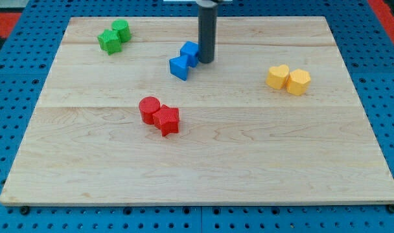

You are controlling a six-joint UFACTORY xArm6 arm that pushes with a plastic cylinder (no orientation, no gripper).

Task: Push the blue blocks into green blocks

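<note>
Two blue blocks sit touching near the top middle of the wooden board: a blue cube (190,51) and a blue block (179,66) just below and to its left. My tip (206,61) is at the right side of the blue cube, touching or almost touching it. Two green blocks lie touching at the view's top left: a green star-like block (109,41) and a green round-edged block (121,30). The greens are well to the left of the blues.
A red cylinder (149,109) and a red star-like block (166,120) sit together at the middle. A yellow heart-like block (278,76) and a yellow hexagonal block (299,82) sit at the right. The wooden board (262,162) lies on a blue pegboard.
</note>
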